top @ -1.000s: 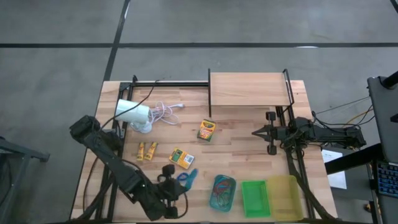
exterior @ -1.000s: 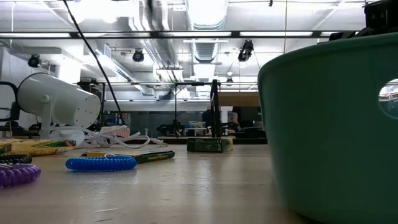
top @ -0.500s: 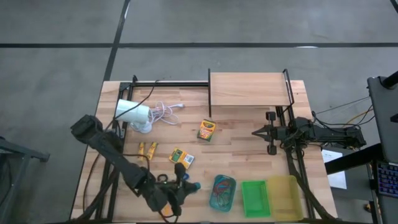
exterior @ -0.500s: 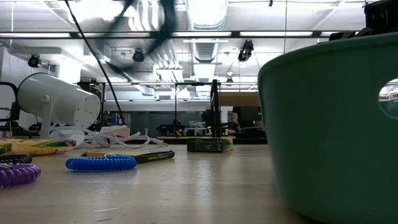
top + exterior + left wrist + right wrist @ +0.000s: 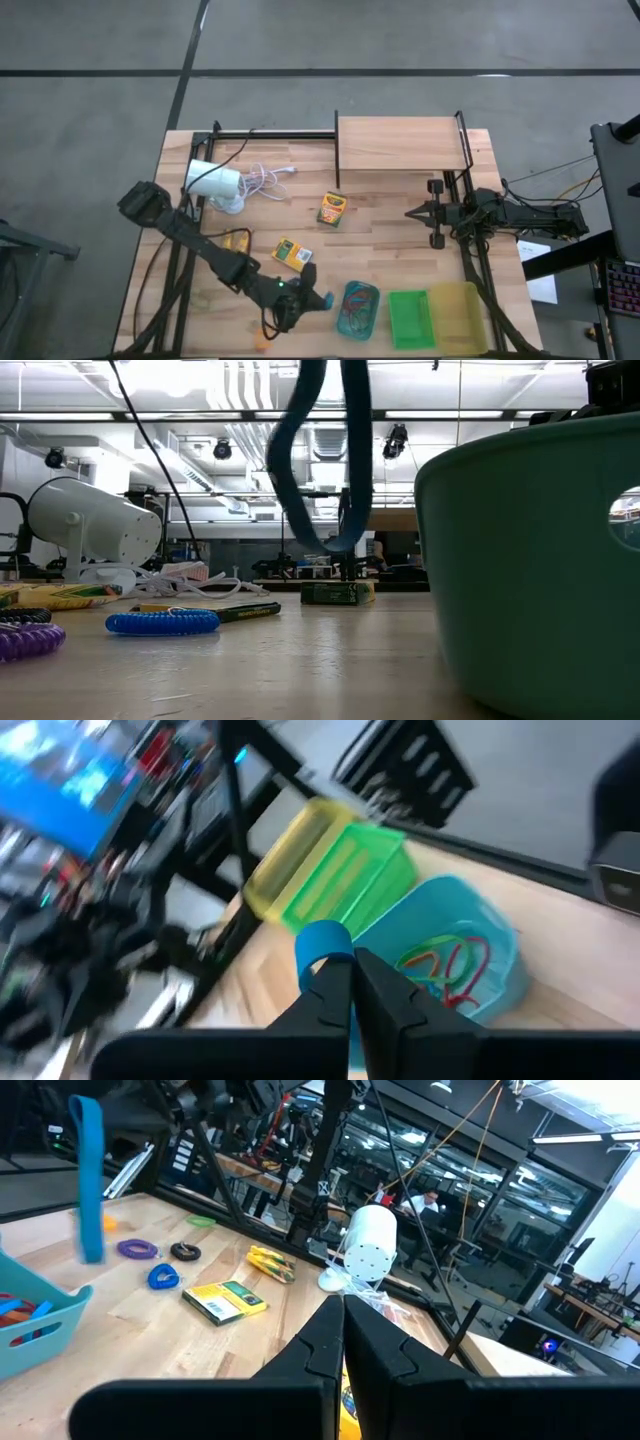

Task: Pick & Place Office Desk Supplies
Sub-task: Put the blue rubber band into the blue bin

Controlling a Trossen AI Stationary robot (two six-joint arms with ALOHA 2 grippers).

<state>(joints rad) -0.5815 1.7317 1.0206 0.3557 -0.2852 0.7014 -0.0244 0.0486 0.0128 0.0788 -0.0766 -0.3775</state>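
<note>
Gripping a blue loop (image 5: 322,942), the left gripper (image 5: 308,297) hangs above the near part of the wooden table (image 5: 390,245), just left of the teal tray (image 5: 358,309); its fingers (image 5: 330,1000) are clenched on the band, which dangles in a long blue strip in the low view (image 5: 320,460) and shows raised off the table in the right wrist view (image 5: 88,1175). Coloured loops already lie inside the teal tray (image 5: 455,965). To its right sit the green tray (image 5: 410,318) and then the yellow tray (image 5: 458,315).

One crayon box (image 5: 332,208) lies near the middle of the table, a second crayon box (image 5: 291,253) nearer and to its left, and small yellow pieces (image 5: 240,240) further left. A blue coiled loop (image 5: 162,622), a purple loop (image 5: 28,642) and a black loop (image 5: 185,1251) rest on the wood. The white lamp (image 5: 214,182) with its cord (image 5: 262,180) lies at the far left.

The right gripper (image 5: 412,212) waits at the right side, below the raised wooden shelf (image 5: 400,143), fingers (image 5: 330,1335) pressed together and empty.
</note>
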